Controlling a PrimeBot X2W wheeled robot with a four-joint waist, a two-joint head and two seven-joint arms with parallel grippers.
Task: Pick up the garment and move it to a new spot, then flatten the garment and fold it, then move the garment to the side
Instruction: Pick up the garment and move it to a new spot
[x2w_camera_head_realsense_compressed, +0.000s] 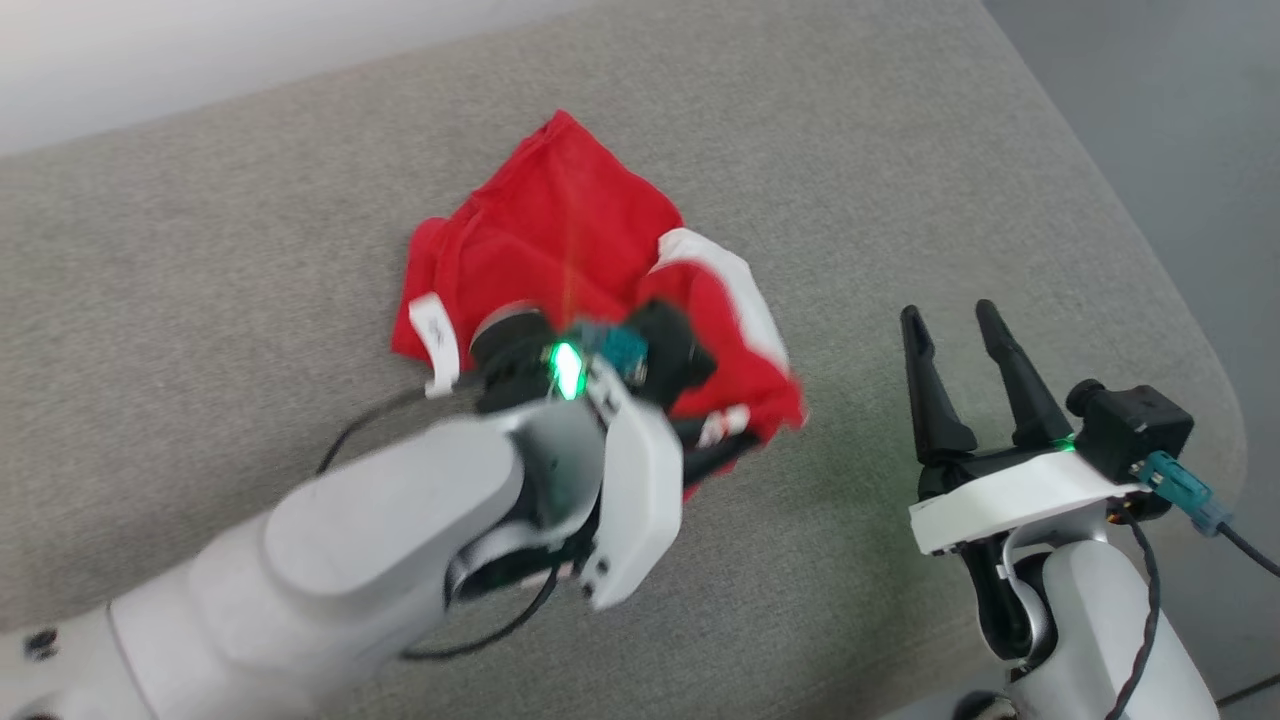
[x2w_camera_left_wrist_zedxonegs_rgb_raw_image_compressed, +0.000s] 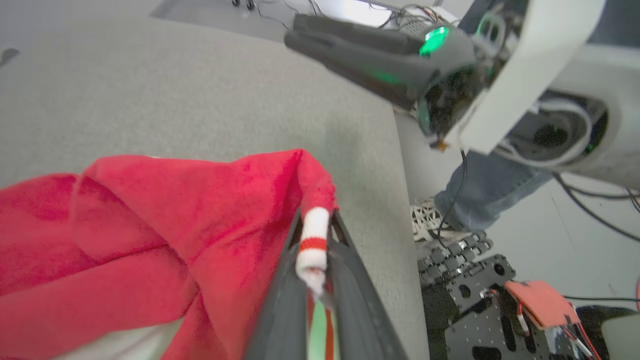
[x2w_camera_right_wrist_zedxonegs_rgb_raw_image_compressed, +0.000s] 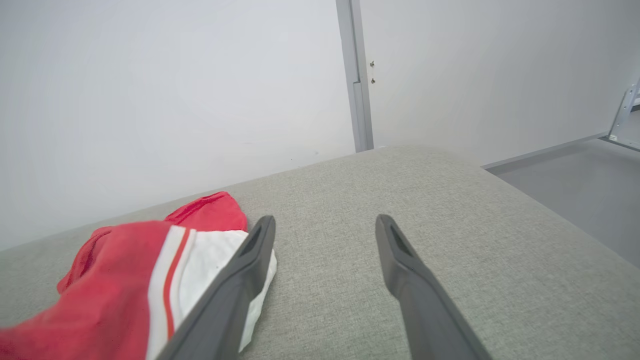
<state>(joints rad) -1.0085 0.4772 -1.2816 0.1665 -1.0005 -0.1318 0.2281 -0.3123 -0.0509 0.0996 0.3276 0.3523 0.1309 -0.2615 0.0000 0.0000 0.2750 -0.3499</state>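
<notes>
Left gripper (x2w_camera_left_wrist_zedxonegs_rgb_raw_image_compressed: 317, 222), rising from the bottom centre of its wrist view, is clamped shut on a red-and-white striped trim edge of the garment (x2w_camera_head_realsense_compressed: 560, 220). That crumpled red shirt with a white sleeve lies in the middle of the head view on a grey fabric-covered table. Right gripper (x2w_camera_head_realsense_compressed: 948, 312), at the lower right of that view, stands wide open and empty, just beside the garment.

Beside the grey fabric surface (x2w_camera_head_realsense_compressed: 200, 250) stand 1 jeans-clad leg (x2w_camera_left_wrist_zedxonegs_rgb_raw_image_compressed: 487, 187) and pale shoe (x2w_camera_left_wrist_zedxonegs_rgb_raw_image_compressed: 425, 219) of a person, with a white wall (x2w_camera_right_wrist_zedxonegs_rgb_raw_image_compressed: 150, 75) behind it.
</notes>
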